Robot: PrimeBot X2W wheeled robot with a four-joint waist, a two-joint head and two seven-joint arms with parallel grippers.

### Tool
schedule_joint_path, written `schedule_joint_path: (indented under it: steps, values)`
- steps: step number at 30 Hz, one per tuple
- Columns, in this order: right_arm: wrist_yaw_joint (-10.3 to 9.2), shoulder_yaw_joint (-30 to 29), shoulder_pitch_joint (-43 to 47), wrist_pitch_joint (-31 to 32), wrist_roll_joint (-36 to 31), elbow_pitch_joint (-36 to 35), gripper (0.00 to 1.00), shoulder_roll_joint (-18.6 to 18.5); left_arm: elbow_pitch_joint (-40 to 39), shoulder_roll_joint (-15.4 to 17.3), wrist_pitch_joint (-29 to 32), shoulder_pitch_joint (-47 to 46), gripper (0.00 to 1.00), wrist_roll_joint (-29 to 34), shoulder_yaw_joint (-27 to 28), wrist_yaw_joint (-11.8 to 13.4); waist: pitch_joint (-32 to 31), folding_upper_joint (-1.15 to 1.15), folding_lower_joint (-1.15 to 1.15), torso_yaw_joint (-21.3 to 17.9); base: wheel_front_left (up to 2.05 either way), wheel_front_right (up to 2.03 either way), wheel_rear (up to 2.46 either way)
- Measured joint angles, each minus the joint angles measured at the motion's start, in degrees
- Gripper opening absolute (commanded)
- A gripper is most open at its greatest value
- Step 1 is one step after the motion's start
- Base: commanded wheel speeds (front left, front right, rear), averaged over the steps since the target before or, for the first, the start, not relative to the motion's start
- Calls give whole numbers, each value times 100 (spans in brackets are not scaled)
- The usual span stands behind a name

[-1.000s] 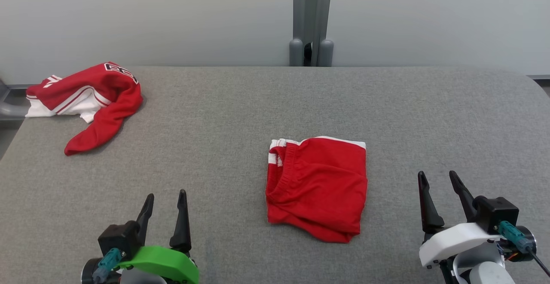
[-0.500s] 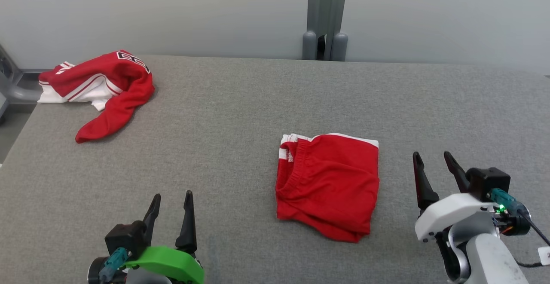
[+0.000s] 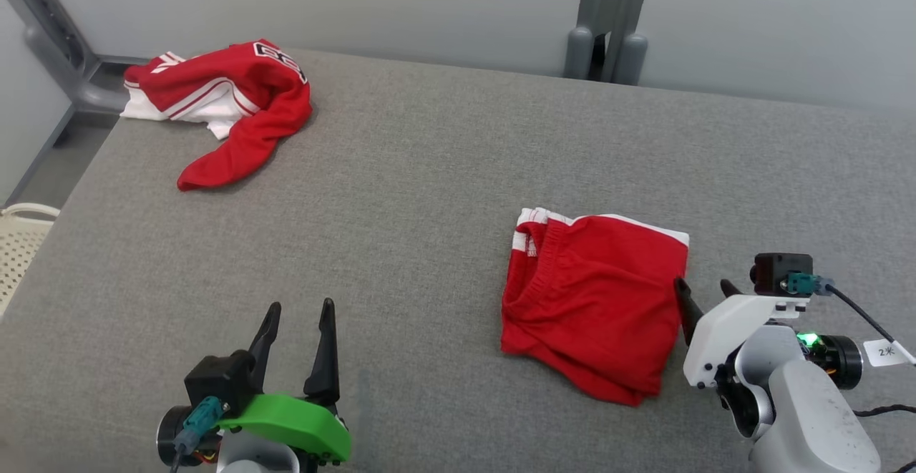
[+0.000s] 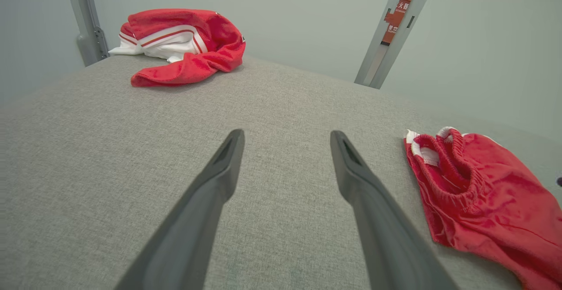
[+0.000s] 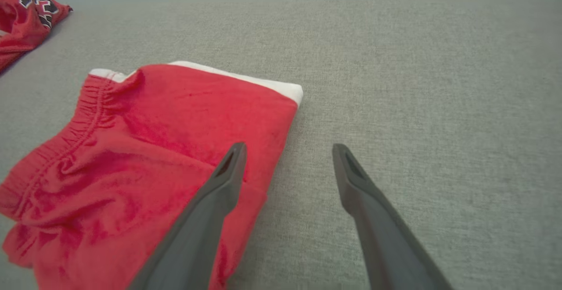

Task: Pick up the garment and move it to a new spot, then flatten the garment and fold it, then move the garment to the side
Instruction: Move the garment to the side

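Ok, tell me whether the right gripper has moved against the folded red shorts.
Yes. The right gripper has come left toward the folded red shorts; one finger now overlaps their right edge.

folded red cloth shorts (image 3: 594,301): on the grey fabric tabletop (image 3: 429,194), right of centre, toward the front | crumpled red-and-white jersey (image 3: 222,101): far left corner, well apart from the shorts | left end effector (image 3: 300,305): front left, over bare tabletop | right end effector (image 3: 703,283): front right, straddling the shorts' right edge | grey upright post (image 3: 608,22): behind the far edge

Bare table (image 3: 429,208) lies between folded shorts (image 3: 594,301) and crumpled jersey (image 3: 229,101).
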Motion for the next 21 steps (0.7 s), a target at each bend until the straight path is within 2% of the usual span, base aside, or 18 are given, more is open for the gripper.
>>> schedule_joint_path:
  steps: [8, 9, 10, 12, 13, 21]
  values:
    - [-1, 278, -138, 220, 537, 573, 100, -11, -32, -26, 1, -12, 100, 51, 60, -24, 293, 0, 0, 245, 0, 0, 0]
    - [-1, 333, -183, 216, 590, 605, 95, -13, -31, -27, 0, -13, 100, 56, 67, -25, 322, 0, 0, 262, 0, 0, 0]
    - [-1, 388, -216, 200, 614, 637, 47, -14, -30, -26, 1, -16, 100, 62, 73, -30, 348, 0, 0, 273, 0, 0, 0]
    - [-1, 482, -271, 134, 681, 675, 22, -26, -29, -25, 0, -19, 100, 87, 73, -37, 377, 0, 0, 269, 0, 0, 0]
    - [-1, 545, -300, 113, 692, 702, 1, -23, -30, -22, 0, -21, 100, 93, 75, -41, 385, 0, 0, 250, 0, 0, 0]
    - [1, 610, -633, -255, 264, 673, 0, -5, -201, -14, 0, -102, 100, 91, 116, -98, 457, 0, 0, -97, 0, 0, 0]
